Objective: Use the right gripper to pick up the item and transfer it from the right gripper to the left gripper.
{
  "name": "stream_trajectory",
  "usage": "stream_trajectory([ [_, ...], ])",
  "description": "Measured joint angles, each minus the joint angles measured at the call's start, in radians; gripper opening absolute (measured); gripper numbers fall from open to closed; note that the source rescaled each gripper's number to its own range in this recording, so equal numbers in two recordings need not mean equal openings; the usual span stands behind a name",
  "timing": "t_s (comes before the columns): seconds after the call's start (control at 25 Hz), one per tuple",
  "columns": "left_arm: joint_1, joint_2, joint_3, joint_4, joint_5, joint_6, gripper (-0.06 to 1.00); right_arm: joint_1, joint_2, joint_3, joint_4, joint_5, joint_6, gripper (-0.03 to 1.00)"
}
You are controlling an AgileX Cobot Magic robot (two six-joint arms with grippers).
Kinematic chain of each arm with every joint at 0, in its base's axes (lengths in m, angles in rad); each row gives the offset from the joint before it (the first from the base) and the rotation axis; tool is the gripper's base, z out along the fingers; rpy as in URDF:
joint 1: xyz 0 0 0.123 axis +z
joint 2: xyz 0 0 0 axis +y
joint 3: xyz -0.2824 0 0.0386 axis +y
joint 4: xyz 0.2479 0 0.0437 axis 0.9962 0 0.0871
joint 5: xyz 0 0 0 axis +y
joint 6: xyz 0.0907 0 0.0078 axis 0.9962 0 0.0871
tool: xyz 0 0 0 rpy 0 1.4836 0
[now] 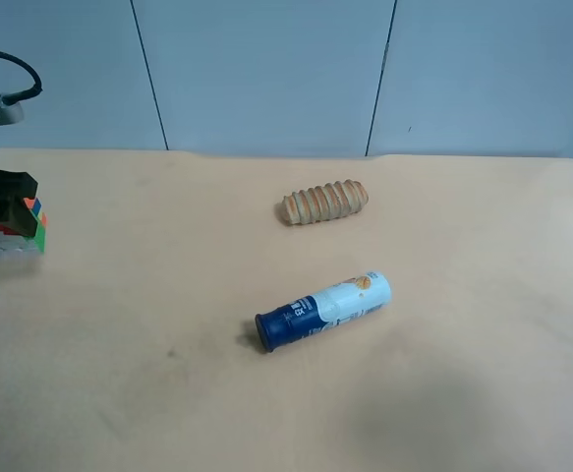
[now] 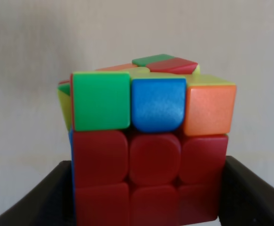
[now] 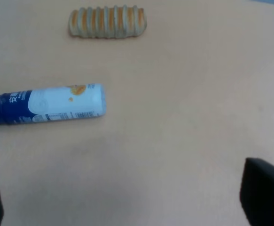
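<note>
- Sitting between the left gripper (image 2: 146,221) fingers, the cube (image 2: 148,146) was pinched on both sides, per left wrist view.
- Exterior high view: cube (image 1: 26,221) and that gripper (image 1: 1,202) sat well apart from the tube (image 1: 323,310), beyond its dark cap end.
- Right gripper (image 3: 127,197) was spread, holding nothing, well away from the tube (image 3: 45,104); roll (image 3: 107,21) lay beyond it.
- Handover looked done; no containers seen.

Only the tube (image 1: 322,311) and roll (image 1: 325,202) interrupt the tabletop (image 1: 483,295).
</note>
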Motion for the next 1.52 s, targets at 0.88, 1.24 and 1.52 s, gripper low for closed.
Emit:
stream_trajectory([
  [0.88,0.0,0.218,-0.011,0.0,-0.043,-0.015,0.94,0.0,0.0,0.0,0.0,0.0,0.0,1.0],
  [1.24,0.0,-0.05,-0.188,-0.004,0.301,-0.018,0.99,0.0,0.0,0.0,0.0,0.0,0.0,1.0],
  [1.52,0.0,-0.346,-0.203,-0.029,0.504,-0.021,0.99,0.0,0.0,0.0,0.0,0.0,0.0,1.0],
])
